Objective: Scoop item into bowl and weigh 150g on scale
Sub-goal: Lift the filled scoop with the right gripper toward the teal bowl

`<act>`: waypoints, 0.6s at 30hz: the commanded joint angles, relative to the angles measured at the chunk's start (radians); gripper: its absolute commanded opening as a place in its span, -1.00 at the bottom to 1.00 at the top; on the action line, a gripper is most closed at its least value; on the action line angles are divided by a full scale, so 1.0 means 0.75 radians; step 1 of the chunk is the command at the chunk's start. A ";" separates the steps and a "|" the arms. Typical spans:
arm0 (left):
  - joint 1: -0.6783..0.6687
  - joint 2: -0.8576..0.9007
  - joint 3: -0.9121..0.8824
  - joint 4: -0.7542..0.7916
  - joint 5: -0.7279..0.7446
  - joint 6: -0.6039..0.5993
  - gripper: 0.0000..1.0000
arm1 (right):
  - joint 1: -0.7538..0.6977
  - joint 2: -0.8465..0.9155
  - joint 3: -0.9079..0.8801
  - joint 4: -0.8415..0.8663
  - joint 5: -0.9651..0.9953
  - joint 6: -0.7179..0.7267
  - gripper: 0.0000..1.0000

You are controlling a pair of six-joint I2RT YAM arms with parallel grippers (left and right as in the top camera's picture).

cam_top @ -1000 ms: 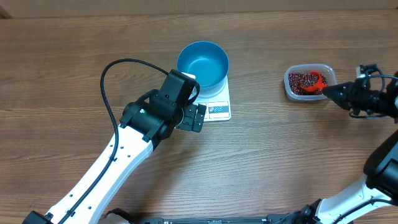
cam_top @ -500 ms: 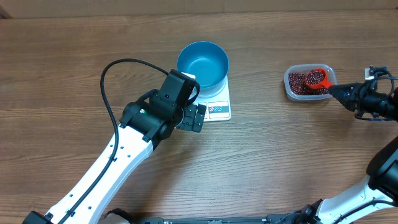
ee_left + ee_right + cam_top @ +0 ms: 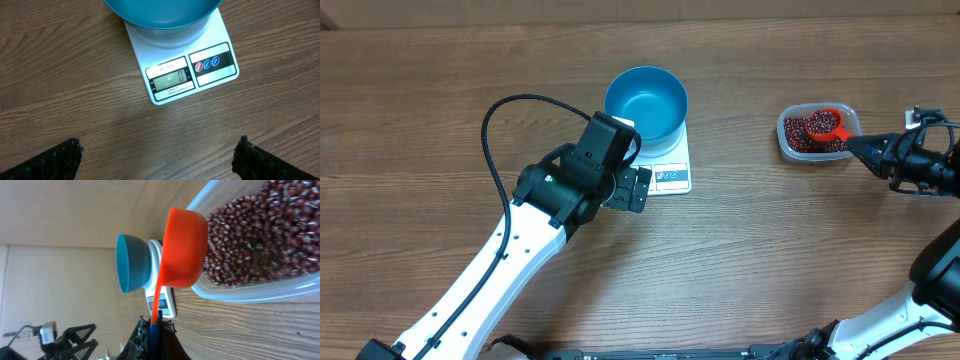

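The blue bowl [image 3: 646, 102] stands on the white scale [image 3: 672, 176], whose display shows in the left wrist view below the bowl [image 3: 162, 12] on the scale [image 3: 170, 79]. My left gripper [image 3: 638, 188] hovers open just in front of the scale, nothing between its fingers [image 3: 62, 161]. At the right, dark red beans [image 3: 802, 133] fill a clear tub [image 3: 784, 141]. My right gripper [image 3: 865, 150] is shut on the blue-tipped handle of the red scoop [image 3: 827, 126]. The scoop [image 3: 182, 250] sits level over the tub's near side with beans [image 3: 260, 235] in its cup.
A black cable [image 3: 500, 110] loops from the left arm over the table's left half. The right arm's body [image 3: 935, 165] lies along the right edge. Bare wooden table [image 3: 750, 240] lies between scale and tub.
The right gripper has risen a little, and the scoop has turned from tilted in the beans to level with beans in it. The left arm is still.
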 commanded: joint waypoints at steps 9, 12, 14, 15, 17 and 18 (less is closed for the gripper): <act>0.000 -0.009 -0.010 0.002 0.003 0.020 0.99 | 0.078 0.000 -0.008 -0.097 -0.238 -0.153 -0.93; 0.000 -0.009 -0.010 0.002 0.003 0.020 0.99 | 0.134 0.000 -0.008 -0.096 -0.255 -0.153 -0.93; 0.000 -0.009 -0.010 0.002 0.003 0.020 0.99 | 0.188 0.000 -0.005 -0.095 -0.254 -0.153 -0.93; 0.000 -0.009 -0.010 0.002 0.003 0.020 0.99 | 0.213 0.000 -0.005 -0.091 -0.258 -0.153 -0.93; 0.000 -0.009 -0.010 0.002 0.003 0.020 0.99 | 0.274 0.000 -0.005 -0.078 -0.286 -0.153 -0.93; 0.000 -0.009 -0.010 0.002 0.003 0.020 0.99 | 0.299 0.000 -0.004 -0.072 -0.302 -0.153 -0.93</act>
